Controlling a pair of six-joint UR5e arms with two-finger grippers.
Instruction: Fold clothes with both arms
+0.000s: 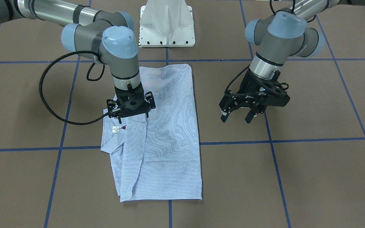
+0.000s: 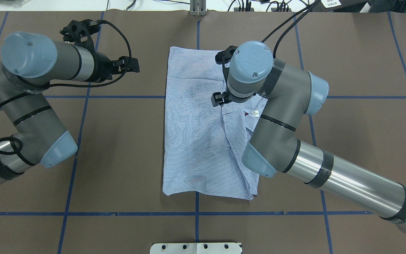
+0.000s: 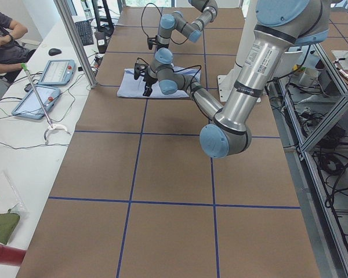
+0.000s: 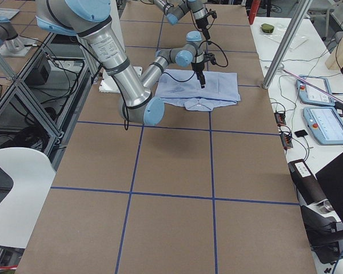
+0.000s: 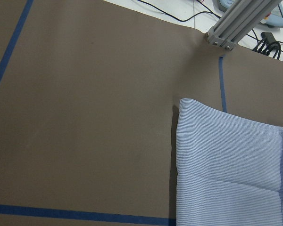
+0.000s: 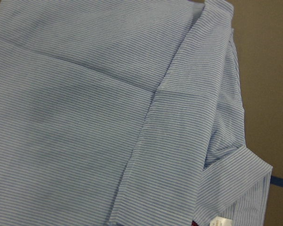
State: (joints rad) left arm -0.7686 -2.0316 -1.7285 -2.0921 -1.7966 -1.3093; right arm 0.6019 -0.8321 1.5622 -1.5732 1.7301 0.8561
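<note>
We see the left gripper [image 1: 237,118] released, its two black fingers [image 1: 224,117] spread wide and pointing down at the bare brown table [image 1: 312,177]. It holds nothing and touches nothing. In the front-facing view it hangs at 3 o'clock of the shirt [image 1: 169,148], well apart from the cloth's edge.

The right gripper [image 1: 133,117] stands over the shirt, pointing straight down, at about 10 o'clock of the cloth's middle in that same view. Two dark fingertips [image 1: 146,114] peek out at either end of its body, apart from each other, so we read it as released, with no cloth pinched between them. Whether the tips touch the fabric we cannot tell.

The shirt lies flat at the table's centre, folded into a long rectangle, with the white pedestal base [image 1: 166,28] at 12 o'clock of it in the front-facing view. Its collar [image 1: 110,141], with a small white label [image 1: 116,129] and a red button [image 1: 124,127], sits on the 9 o'clock edge, just beside the right gripper.

In the overhead view the right arm [image 2: 284,106] covers much of the shirt's 3 o'clock side. Neither wrist view shows any fingers. The left one catches a shirt corner cut off at 3 and 6 o'clock, and the right one shows striped folds, the white label and some bare table. In the side views both grippers are too small to judge.
</note>
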